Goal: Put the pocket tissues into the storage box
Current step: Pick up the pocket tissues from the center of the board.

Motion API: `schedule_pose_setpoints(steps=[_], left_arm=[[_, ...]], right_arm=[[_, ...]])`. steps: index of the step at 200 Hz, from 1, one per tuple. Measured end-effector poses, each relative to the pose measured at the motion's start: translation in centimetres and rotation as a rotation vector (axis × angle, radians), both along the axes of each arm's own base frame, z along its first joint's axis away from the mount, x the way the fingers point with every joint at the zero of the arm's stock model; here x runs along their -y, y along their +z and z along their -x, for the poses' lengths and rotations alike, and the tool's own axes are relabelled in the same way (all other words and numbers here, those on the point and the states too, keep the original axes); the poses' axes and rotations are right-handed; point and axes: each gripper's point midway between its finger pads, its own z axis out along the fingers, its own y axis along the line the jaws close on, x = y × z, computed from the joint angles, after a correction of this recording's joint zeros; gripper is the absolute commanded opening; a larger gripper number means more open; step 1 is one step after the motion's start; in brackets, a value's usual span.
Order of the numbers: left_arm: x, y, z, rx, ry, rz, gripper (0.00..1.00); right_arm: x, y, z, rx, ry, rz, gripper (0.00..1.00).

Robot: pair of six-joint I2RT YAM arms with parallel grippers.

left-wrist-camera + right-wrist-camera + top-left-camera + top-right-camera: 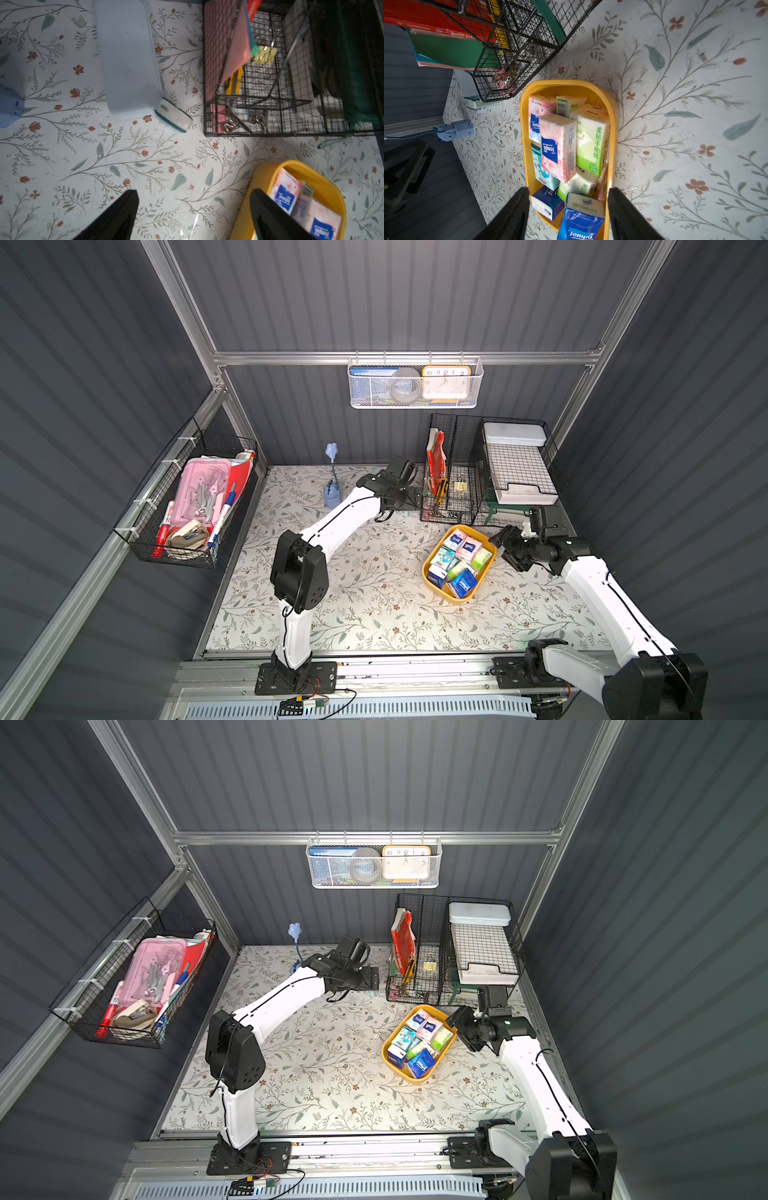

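Left claw point(193, 192) hung spread wide above the floral-patterned bench point(83, 158), nothing between its fingers! Beyond it, one small white teal-edged tissue packet point(173, 115) lay loose on the bench, just beside the long pale grey-blue flat case point(128, 58) and near the black wire basket point(259, 99). Right claw point(569, 188) gaped too, empty, at the end of the shallow yellow plastic storage box point(566, 84), where the colourful plastic-wrapped pocket tissues point(558, 149) sat piled.
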Motion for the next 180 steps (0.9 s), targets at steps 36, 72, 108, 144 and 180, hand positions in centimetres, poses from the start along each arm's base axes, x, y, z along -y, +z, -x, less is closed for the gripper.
schedule_pose_setpoints(steps=[36, 72, 108, 144, 180], left_arm=[[-2.0, -3.7, -3.5, -0.072, 0.172, 0.018, 0.86], [-2.1, -7.2, -4.3, -0.165, 0.337, 0.079, 0.85], [-1.7, -8.2, -4.4, -0.222, 0.488, 0.193, 0.83], [-0.7, -8.4, -5.2, -0.237, 0.552, 0.281, 0.82], [0.1, -9.5, -5.9, -0.259, 0.576, 0.312, 0.80]], right_arm=[[-0.1, -0.2, -0.1, -0.006, 0.003, 0.001, 0.64], [-0.1, -0.6, -0.2, -0.020, 0.006, 0.002, 0.64], [-0.2, -0.7, -0.4, -0.017, 0.013, 0.006, 0.64], [-0.2, -0.7, -0.4, -0.014, 0.020, 0.012, 0.64], [-0.2, -1.2, -0.6, -0.025, 0.025, 0.015, 0.64]])
